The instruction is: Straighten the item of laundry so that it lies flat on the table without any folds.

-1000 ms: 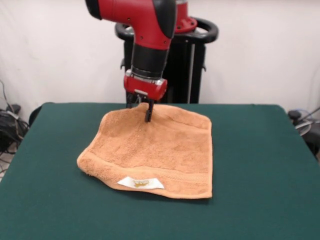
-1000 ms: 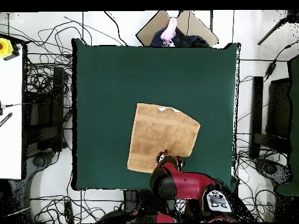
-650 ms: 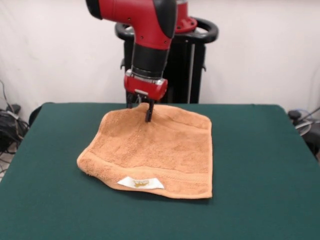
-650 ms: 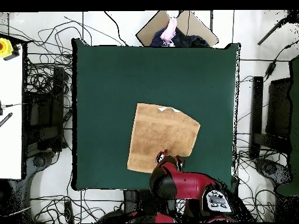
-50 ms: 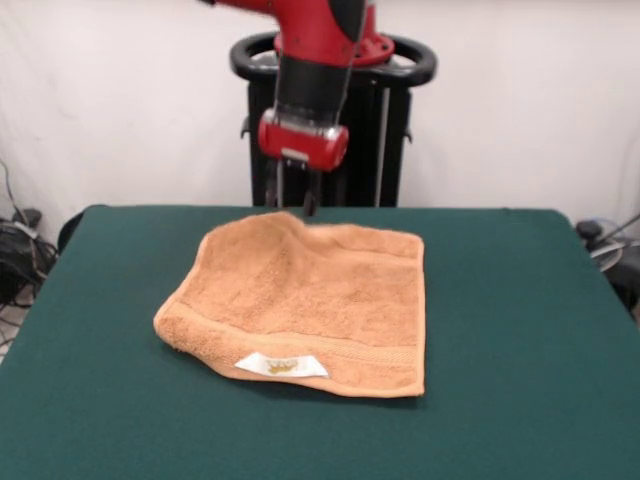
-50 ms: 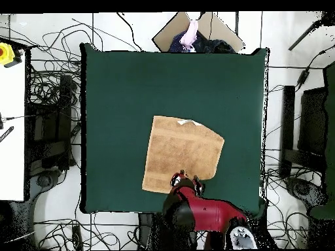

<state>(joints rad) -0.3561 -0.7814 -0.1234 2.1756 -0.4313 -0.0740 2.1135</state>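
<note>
Tool (image 5: 296,203) hangs just above the towel's far edge, clear of the cloth, its two thin fingers (image 5: 310,205) standing fully apart with nothing between them. From overhead the red arm covers most of it, so only its tip shows at the towel's nearer edge there.

The towel (image 5: 310,300) lies on the green tabletop (image 5: 520,330), spread out almost fully, toward the robot's side and well inside every edge. It is close to flat, yet one far corner rises in a soft hump just below the fingers, and the left side looks skewed rather than square. A woven band runs along the front edge, where the small white label (image 5: 281,366) lies folded onto the cloth.

Terry like this should be light, limp and grippy against the felt: it will drag and bunch rather than slide, and a pinch probably lifts only a small peak. The raised far corner seems the best place to take hold, pulling outward and low.

A pink cloth (image 6: 191,33) and some dark cloth show beyond the far end in the overhead view, well apart from the towel. Cables lie around on the floor. Nothing else rests on the felt to block a pull.
</note>
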